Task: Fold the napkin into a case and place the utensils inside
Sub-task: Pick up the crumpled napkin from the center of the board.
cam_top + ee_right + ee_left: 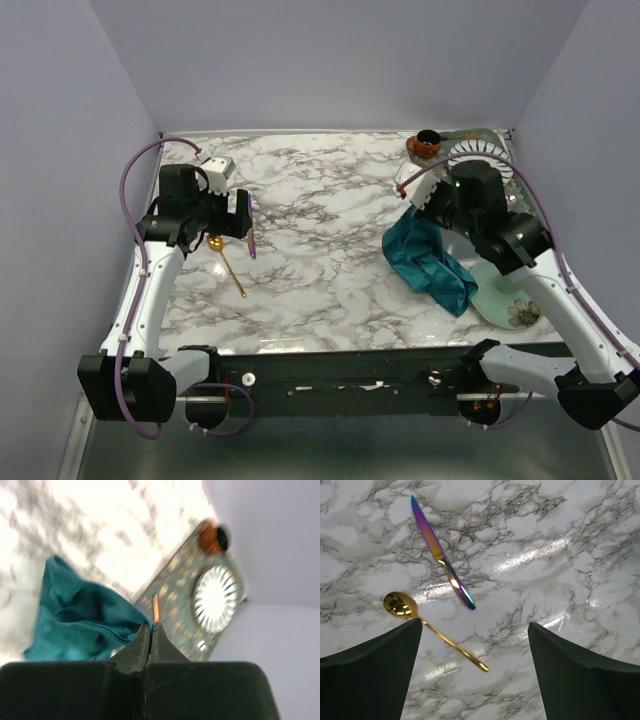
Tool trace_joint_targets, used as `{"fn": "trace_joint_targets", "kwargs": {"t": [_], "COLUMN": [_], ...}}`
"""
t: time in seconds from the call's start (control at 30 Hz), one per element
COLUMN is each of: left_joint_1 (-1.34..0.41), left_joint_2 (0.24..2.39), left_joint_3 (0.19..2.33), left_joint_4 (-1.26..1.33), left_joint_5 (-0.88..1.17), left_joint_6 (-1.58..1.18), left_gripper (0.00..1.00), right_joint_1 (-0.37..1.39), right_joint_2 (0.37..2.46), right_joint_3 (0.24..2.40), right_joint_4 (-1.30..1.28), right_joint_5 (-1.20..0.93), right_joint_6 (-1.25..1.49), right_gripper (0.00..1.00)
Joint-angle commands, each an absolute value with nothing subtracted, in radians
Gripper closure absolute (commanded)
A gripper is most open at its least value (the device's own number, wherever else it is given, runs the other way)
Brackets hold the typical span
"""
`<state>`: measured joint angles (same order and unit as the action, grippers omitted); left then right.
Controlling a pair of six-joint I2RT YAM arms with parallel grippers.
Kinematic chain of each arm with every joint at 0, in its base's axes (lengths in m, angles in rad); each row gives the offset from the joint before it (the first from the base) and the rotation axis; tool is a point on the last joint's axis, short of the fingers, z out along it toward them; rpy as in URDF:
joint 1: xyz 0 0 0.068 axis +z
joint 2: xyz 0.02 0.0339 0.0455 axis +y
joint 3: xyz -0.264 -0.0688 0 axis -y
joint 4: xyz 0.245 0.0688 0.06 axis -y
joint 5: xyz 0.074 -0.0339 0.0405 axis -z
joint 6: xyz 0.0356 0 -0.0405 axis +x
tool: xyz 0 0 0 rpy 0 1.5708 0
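The napkin point(432, 262) hangs from the raised right tool at the right of the surface point(320, 200), its near end draped over a pale saucer point(508, 302). It is soft, light, limp cloth that will sag and crease, so a hem or corner looks the best place to pinch. The right tool point(151, 626) is closed, seemingly nipping the cloth's edge. The left tool point(474, 622) hangs wide open, holding nothing, above the knife point(440, 555) and spoon point(400, 605). Both are thin, stiff, slick metal, best taken across the handle. The left wrist view shows them near but apart; the top view leaves them small beside the arm. Only the top view shows the saucer.
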<state>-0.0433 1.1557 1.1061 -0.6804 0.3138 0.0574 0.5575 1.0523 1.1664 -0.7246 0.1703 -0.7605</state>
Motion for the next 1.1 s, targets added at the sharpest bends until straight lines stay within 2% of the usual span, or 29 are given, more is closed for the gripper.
{"fn": "trace_joint_targets", "kwargs": {"t": [0.0,0.2,0.3,0.4,0.53,0.7,0.83,1.07], "left_joint_1": [-0.049,-0.049,-0.049,-0.051,-0.055,-0.199,-0.355,-0.557], "left_joint_2": [1.088,0.993,0.963,0.974,1.024,1.095,1.208,1.564], "left_joint_3": [1.048,0.954,0.919,0.904,0.903,0.905,0.916,1.21], "left_joint_4": [-0.574,-0.479,-0.462,-0.486,-0.535,-0.56,-0.493,-0.394], "left_joint_5": [0.443,0.618,0.719,0.771,0.828,0.738,0.674,0.577], "left_joint_6": [0.051,0.063,0.103,0.175,0.288,0.442,0.511,0.519], "left_gripper": [0.01,0.01,0.01,0.02,0.04,0.06,0.08,0.13], "right_joint_1": [0.563,0.565,0.565,0.565,0.566,0.565,0.565,0.565], "right_joint_2": [1.15,1.298,1.267,1.183,1.02,0.769,0.617,0.488], "right_joint_3": [1.497,1.935,1.957,1.886,1.645,1.272,1.197,1.184], "right_joint_4": [-0.718,-0.822,-0.807,-0.844,-0.888,-0.9,-0.949,-1.063], "right_joint_5": [0.008,-0.133,-0.189,-0.222,-0.168,-0.029,0.102,0.135], "right_joint_6": [-0.732,-0.606,-0.571,-0.572,-0.609,-0.657,-0.658,-0.687], "right_gripper": [0.99,0.99,0.99,0.99,0.99,0.99,0.99,0.99]}}
